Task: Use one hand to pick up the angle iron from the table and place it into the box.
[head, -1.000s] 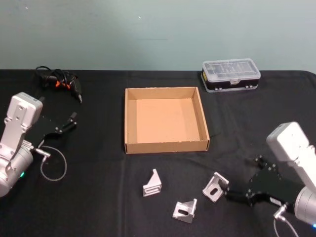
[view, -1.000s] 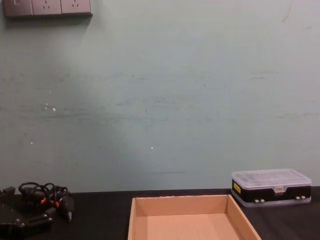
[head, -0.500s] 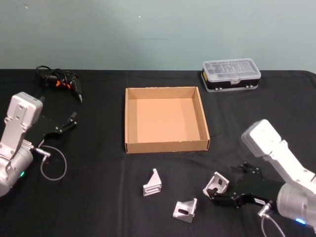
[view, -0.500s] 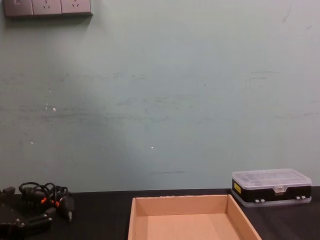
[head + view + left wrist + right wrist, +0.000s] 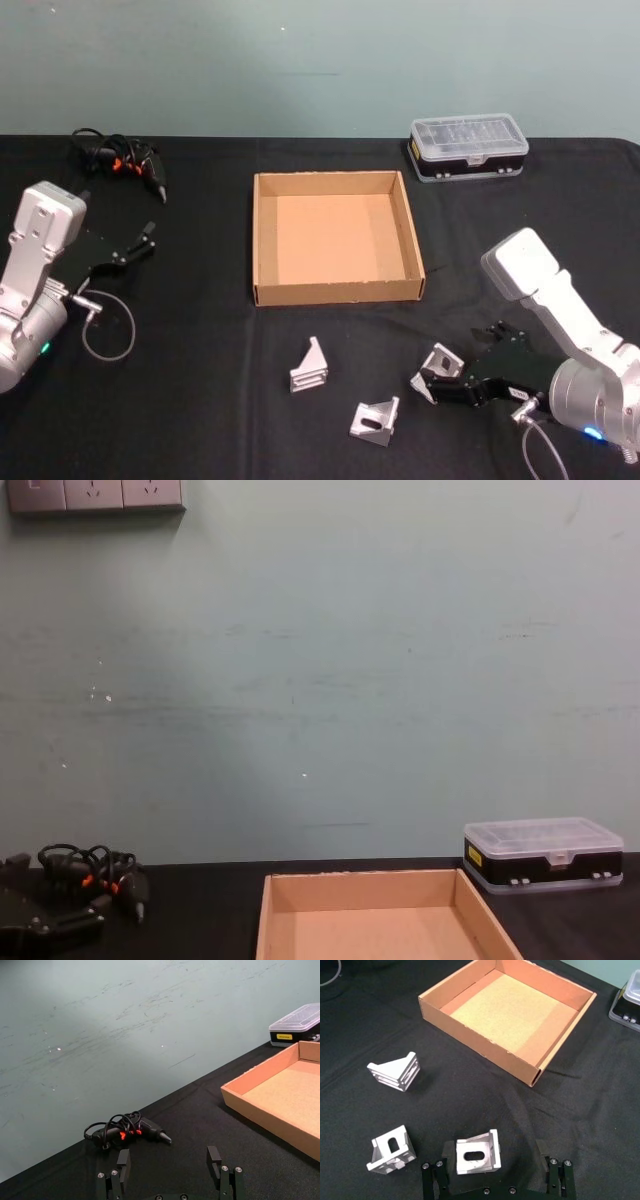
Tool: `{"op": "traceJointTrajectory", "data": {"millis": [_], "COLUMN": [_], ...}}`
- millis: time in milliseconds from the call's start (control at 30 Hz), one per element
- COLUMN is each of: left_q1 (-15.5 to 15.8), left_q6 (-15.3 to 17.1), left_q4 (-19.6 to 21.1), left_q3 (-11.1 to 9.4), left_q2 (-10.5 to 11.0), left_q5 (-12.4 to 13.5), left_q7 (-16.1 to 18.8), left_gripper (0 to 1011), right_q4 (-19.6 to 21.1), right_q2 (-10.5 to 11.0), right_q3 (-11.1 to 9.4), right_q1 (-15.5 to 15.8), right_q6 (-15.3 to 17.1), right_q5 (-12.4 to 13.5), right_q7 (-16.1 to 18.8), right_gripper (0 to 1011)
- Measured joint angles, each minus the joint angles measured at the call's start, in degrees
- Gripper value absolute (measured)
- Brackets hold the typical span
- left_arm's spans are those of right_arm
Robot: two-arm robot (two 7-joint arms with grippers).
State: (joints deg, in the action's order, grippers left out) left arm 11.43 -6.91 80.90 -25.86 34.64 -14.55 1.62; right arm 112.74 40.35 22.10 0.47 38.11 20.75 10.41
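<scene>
Three grey metal angle irons lie on the black table (image 5: 200, 400) in front of the box: one (image 5: 310, 367) at the left, one (image 5: 375, 423) nearest me, one (image 5: 440, 359) at the right. My right gripper (image 5: 437, 378) is low over the right one and open. In the right wrist view this angle iron (image 5: 477, 1153) lies between the fingers (image 5: 446, 1156), close against one of them and clear of the other. The tan cardboard box (image 5: 263, 240) is empty. My left gripper (image 5: 140, 243) is open and parked at the table's left.
A black case with a clear lid (image 5: 468, 148) stands behind the box at the right. A black tool with a coiled cable (image 5: 125, 165) lies at the back left. The other two angle irons (image 5: 395, 1071) (image 5: 392, 1150) lie to the left of my right gripper.
My right arm swung left and down, bringing its open fingers around the right angle iron. The left arm and the other things stayed put.
</scene>
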Motion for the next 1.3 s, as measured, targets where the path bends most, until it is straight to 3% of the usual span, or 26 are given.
{"op": "traceJointTrajectory", "data": {"millis": [433, 800, 933, 1300], "left_q1": [0.0, 0.0, 0.0, 0.0], "left_q6": [0.0, 0.0, 0.0, 0.0], "left_q4": [0.0, 0.0, 0.0, 0.0], "left_q3": [0.0, 0.0, 0.0, 0.0], "left_q2": [0.0, 0.0, 0.0, 0.0], "left_q5": [0.0, 0.0, 0.0, 0.0], "left_q7": [0.0, 0.0, 0.0, 0.0], "left_gripper": [1000, 1000, 1000, 1000], "right_q4": [-2.46, -2.36, -2.32, -2.26], "right_q2": [-2.82, -2.62, -2.57, -2.51], "right_q3": [-0.25, -0.25, -0.23, -0.18], "right_q1": [-0.12, -0.11, -0.1, -0.1], "right_q6": [0.09, 0.07, 0.05, 0.0], "right_q5": [-1.45, -1.36, -1.32, -1.24], "right_q7": [0.55, 0.55, 0.56, 0.59], "right_gripper": [1003, 1003, 947, 628]}}
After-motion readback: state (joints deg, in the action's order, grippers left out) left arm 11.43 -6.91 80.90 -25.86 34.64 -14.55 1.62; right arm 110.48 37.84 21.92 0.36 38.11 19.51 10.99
